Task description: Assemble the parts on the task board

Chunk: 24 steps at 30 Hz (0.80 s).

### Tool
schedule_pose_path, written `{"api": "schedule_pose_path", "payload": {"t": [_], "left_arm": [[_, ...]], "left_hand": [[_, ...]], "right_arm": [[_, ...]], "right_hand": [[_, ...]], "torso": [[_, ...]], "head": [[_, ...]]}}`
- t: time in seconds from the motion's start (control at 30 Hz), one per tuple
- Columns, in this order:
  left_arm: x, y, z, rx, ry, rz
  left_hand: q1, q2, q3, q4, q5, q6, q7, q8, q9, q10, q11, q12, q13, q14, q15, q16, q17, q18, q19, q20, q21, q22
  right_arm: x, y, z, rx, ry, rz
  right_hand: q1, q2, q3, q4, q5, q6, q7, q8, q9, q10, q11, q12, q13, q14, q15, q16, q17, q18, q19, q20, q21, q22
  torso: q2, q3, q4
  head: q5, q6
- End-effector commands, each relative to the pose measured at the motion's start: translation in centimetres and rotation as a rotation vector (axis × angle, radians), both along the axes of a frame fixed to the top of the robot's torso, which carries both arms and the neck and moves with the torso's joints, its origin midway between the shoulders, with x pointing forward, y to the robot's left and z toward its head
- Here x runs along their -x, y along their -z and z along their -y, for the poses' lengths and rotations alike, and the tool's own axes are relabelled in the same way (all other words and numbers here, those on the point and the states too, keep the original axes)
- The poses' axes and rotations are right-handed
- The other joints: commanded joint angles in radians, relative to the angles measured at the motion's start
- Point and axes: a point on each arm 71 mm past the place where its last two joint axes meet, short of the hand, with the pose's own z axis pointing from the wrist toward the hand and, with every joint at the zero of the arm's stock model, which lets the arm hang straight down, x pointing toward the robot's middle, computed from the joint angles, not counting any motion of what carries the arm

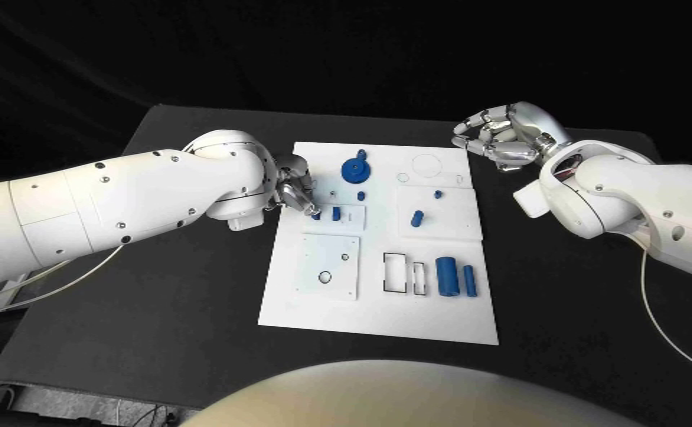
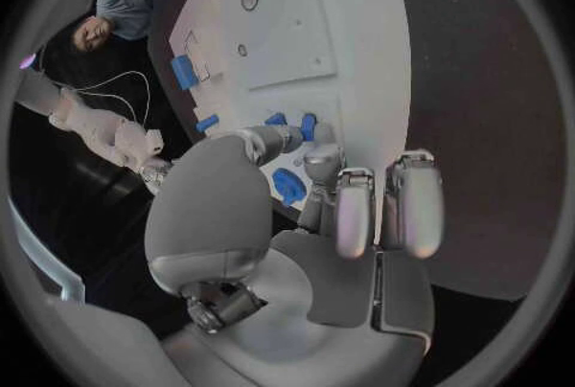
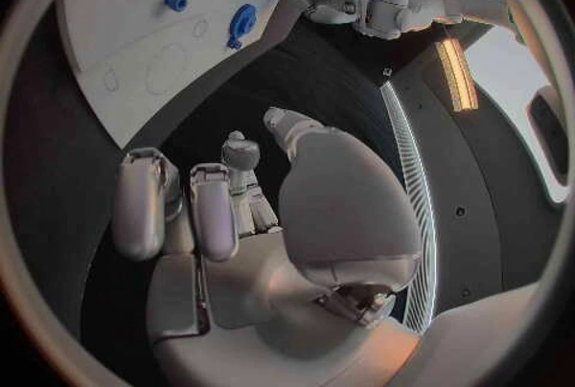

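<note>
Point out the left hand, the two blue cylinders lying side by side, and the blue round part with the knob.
left hand (image 1: 296, 190): head view, on its fingers at the board's edge.
blue cylinders (image 1: 447, 274): head view, on the larger one's side.
blue round part (image 1: 355, 169): head view, on its disc.

My right hand (image 3: 240, 215), fingers curled and seemingly empty, hangs over black table (image 3: 72, 243) beside the task board (image 3: 132, 42) bearing blue parts (image 3: 243, 21).

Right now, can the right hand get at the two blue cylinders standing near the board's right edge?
Probably yes. The right hand hangs off the task board's far right corner holding nothing, and the blue cylinders stand on its side with nothing between. The left hand is busy at the opposite edge.
</note>
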Motion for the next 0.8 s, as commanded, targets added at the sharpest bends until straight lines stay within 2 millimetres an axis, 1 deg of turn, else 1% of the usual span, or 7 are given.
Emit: {"api": "schedule_pose_path", "payload": {"t": [0.03, 0.33, 0.37, 0.63, 0.73, 0.77, 0.8], "left_arm": [[0.23, 0.33, 0.28, -0.016, 0.02, -0.03], [0.19, 0.49, 0.62, -0.025, 0.034, -0.048], [0.17, 0.5, 0.62, -0.026, 0.034, -0.048], [-0.07, 0.53, 0.55, -0.029, 0.023, -0.04], [-0.18, 0.54, 0.42, -0.03, 0.015, -0.036], [-0.21, 0.54, 0.38, -0.03, 0.012, -0.035], [-0.24, 0.55, 0.34, -0.031, 0.01, -0.035]], "left_hand": [[-0.008, -0.001, 0.185, -0.175, 0.005, 0.009, -0.006, 0.004, 0.0, 0.011, 0.0, 0.009, 0.008, 0.101, -0.006, 0.006, 0.253, -0.02, 0.006, 0.002, 0.007, 0.085], [-0.053, -0.015, 0.167, -0.162, -0.001, 0.021, -0.018, 0.026, 0.001, 0.043, -0.008, 0.039, 0.061, 0.101, -0.01, 0.007, 0.254, -0.021, 0.008, 0.002, 0.009, 0.089], [-0.056, -0.016, 0.166, -0.161, -0.001, 0.021, -0.019, 0.027, 0.001, 0.044, -0.008, 0.039, 0.062, 0.101, -0.011, 0.006, 0.253, -0.021, 0.007, 0.001, 0.009, 0.089], [-0.083, -0.02, 0.138, -0.146, -0.006, 0.021, -0.028, 0.035, -0.002, 0.049, -0.015, 0.04, 0.066, 0.101, -0.016, 0.006, 0.253, -0.021, 0.006, -0.001, 0.007, 0.087], [-0.107, -0.022, 0.109, -0.123, -0.01, 0.021, -0.033, 0.037, -0.008, 0.049, -0.018, 0.038, 0.065, 0.101, -0.018, 0.006, 0.253, -0.021, 0.007, -0.004, 0.006, 0.088], [-0.13, -0.023, 0.076, -0.1, -0.013, 0.026, -0.036, 0.036, -0.014, 0.049, -0.019, 0.038, 0.066, 0.101, -0.02, 0.006, 0.253, -0.021, 0.006, -0.005, 0.005, 0.087], [-0.14, -0.022, 0.061, -0.089, -0.013, 0.028, -0.035, 0.036, -0.017, 0.049, -0.02, 0.039, 0.067, 0.101, -0.02, 0.006, 0.253, -0.021, 0.006, -0.005, 0.005, 0.087]], "right_arm": [[0.09, 0.02, -0.18, 0.002, -0.019, 0.0], [0.08, 0.02, -0.13, 0.003, -0.018, 0.0], [0.08, 0.03, -0.13, 0.003, -0.018, 0.0], [0.05, 0.03, -0.13, 0.002, -0.018, 0.002], [0.05, 0.03, -0.13, 0.001, -0.018, 0.002], [0.05, 0.03, -0.12, 0.001, -0.018, 0.002], [0.05, 0.03, -0.12, 0.001, -0.018, 0.002]], "right_hand": [[-0.005, 0.005, 0.0, 0.007, 0.006, -0.006, 0.001, 0.005, -0.001, 0.006, -0.002, 0.004, -0.001, 0.041, -0.007, -0.007, -0.001, 0.011, -0.004, -0.006, -0.007, 0.1], [-0.005, 0.005, 0.0, 0.007, 0.006, -0.006, 0.001, 0.005, -0.001, 0.006, -0.002, 0.004, -0.001, 0.041, -0.007, -0.007, -0.001, 0.011, -0.004, -0.006, -0.007, 0.1], [-0.005, 0.005, -0.003, 0.011, 0.008, -0.007, 0.001, 0.01, -0.002, 0.003, -0.003, 0.003, -0.005, 0.041, -0.007, -0.008, -0.002, 0.011, -0.005, -0.006, -0.01, 0.099], [-0.009, 0.004, -0.005, 0.015, 0.007, -0.008, 0.001, 0.011, -0.003, 0.003, -0.002, 0.003, -0.005, 0.041, -0.007, -0.009, -0.002, 0.011, -0.005, -0.006, -0.011, 0.099], [-0.013, 0.005, -0.007, 0.019, 0.007, -0.009, 0.001, 0.012, -0.003, 0.003, -0.002, 0.004, -0.006, 0.041, -0.007, -0.009, -0.002, 0.011, -0.005, -0.006, -0.011, 0.099], [-0.015, 0.005, -0.008, 0.021, 0.007, -0.009, 0.001, 0.013, -0.003, 0.003, -0.002, 0.004, -0.006, 0.041, -0.007, -0.01, -0.003, 0.011, -0.005, -0.006, -0.012, 0.099], [-0.015, 0.005, -0.008, 0.021, 0.007, -0.009, 0.001, 0.013, -0.003, 0.003, -0.002, 0.004, -0.006, 0.041, -0.007, -0.01, -0.003, 0.011, -0.005, -0.006, -0.012, 0.099]], "torso": [[0.0, 0.0008, -0.0007], [0.0, 0.0007, -0.001], [0.0, 0.0008, -0.0013], [0.0, 0.0002, -0.0004], [0.0, -0.0001, -0.0004], [0.0, -0.0001, -0.0001], [0.0, -0.0001, -0.0001]], "head": [[0.0, -0.001], [-0.003, -0.004], [-0.003, -0.004], [-0.005, -0.003], [-0.006, -0.002], [-0.006, -0.002], [-0.006, -0.002]]}}
